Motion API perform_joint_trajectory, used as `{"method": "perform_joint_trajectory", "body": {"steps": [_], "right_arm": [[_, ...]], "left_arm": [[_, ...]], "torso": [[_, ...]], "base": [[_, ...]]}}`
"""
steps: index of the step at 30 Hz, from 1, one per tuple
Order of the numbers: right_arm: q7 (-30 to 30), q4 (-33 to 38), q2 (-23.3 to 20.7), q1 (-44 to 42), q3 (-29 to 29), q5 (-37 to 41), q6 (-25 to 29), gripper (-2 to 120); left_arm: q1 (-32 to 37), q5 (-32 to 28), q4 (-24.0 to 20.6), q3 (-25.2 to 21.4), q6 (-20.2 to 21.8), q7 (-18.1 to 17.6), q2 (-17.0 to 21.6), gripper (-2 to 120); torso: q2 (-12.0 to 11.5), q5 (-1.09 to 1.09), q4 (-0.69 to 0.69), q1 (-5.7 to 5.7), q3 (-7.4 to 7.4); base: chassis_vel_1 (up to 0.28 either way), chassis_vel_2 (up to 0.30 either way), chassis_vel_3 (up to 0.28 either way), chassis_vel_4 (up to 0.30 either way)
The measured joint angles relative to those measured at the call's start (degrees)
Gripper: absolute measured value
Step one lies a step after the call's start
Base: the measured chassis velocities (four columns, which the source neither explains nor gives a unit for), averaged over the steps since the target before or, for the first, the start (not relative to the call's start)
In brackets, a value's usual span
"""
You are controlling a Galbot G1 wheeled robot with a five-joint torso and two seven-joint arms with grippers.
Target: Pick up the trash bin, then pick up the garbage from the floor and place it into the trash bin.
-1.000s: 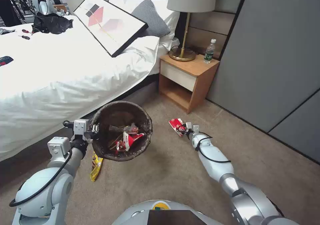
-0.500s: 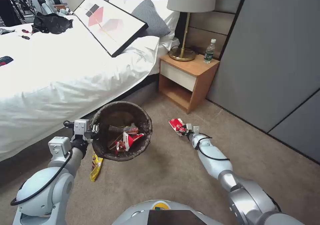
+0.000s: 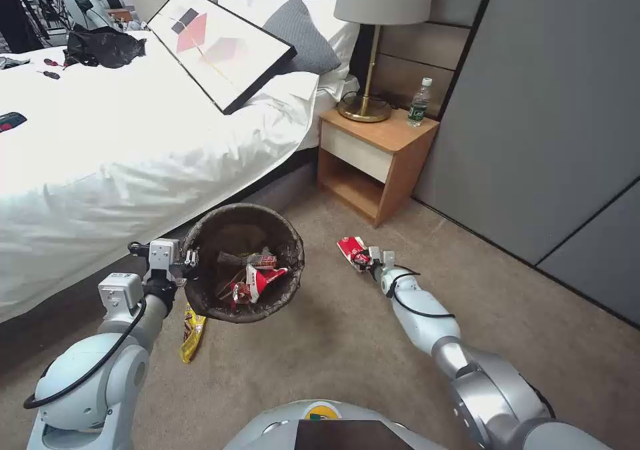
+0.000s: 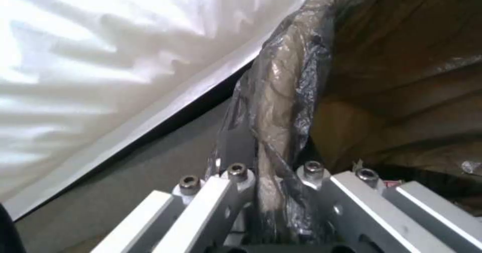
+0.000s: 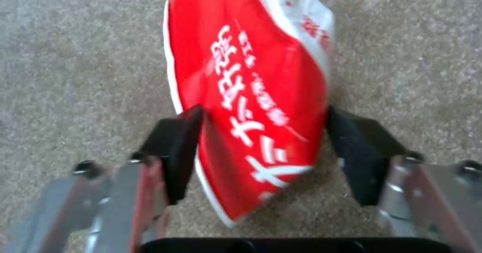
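Bin held up beside the bed point(image 3: 120, 150), red packet on the carpet.
The left gripper point(image 3: 189, 259) is clamped on the trash bin point(image 3: 244, 261) rim. Right of the bin, the right gripper point(image 3: 365, 259) has its fingers point(image 5: 176, 147) apart around the red packet point(image 5: 251, 91).

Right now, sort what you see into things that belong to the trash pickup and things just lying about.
Job:
- trash bin, rim clamped by left gripper
- red snack packet on the carpet, between the right gripper pads
- yellow wrapper on the floor

Lying about:
- framed picture
- lamp
- water bottle on nightstand
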Motion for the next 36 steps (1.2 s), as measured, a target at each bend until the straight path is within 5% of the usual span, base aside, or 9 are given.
{"method": "perform_joint_trajectory", "body": {"steps": [14,30,36], "right_arm": [[-0.25,0.49,-0.39,-0.43,0.06,1.08,0.32,3],[2.15,4.26,-1.30,-2.40,0.51,1.63,1.37,0],[1.02,23.62,-3.11,-10.88,7.36,-4.50,-2.72,0]], "left_arm": [[0.12,0.54,-0.29,0.74,0.02,0.02,0.13,3],[-0.21,0.54,0.16,0.90,0.01,0.04,0.21,3],[-0.38,0.21,0.76,0.72,-0.08,0.07,0.35,3]], "torso": [[0.00,0.01,0.00,0.00,0.00],[0.00,0.01,0.00,0.00,0.00],[0.00,0.00,0.00,0.00,-0.01]], "base": [[0.000,0.000,0.000,0.000],[0.000,0.000,0.000,0.000],[0.000,0.000,0.000,0.000]]}}
